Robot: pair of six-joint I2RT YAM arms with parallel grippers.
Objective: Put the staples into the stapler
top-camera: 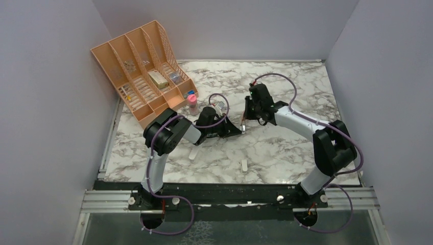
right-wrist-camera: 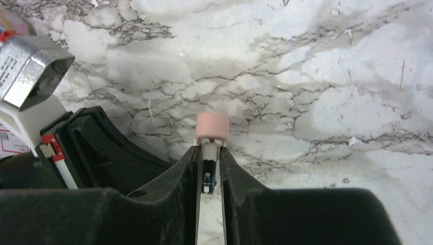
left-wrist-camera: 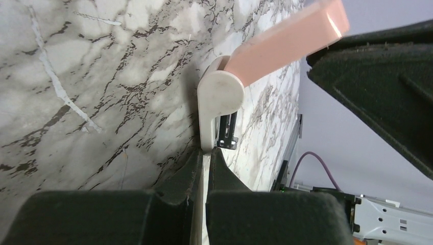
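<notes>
The stapler sits mid-table between both grippers. In the left wrist view its white base runs into my left gripper, which is shut on it, and the pink top arm is swung up and away, open. In the right wrist view my right gripper is at the free end of the stapler's raised pink top arm, with the white and black inner rail seen beyond, between the fingers. I cannot pick out the staples for certain. Two small whitish strips lie on the marble nearer the arm bases.
An orange desk organiser with small items in its slots stands at the back left. A pink-capped bottle stands just in front of it, close to the left arm. Walls enclose the table on three sides.
</notes>
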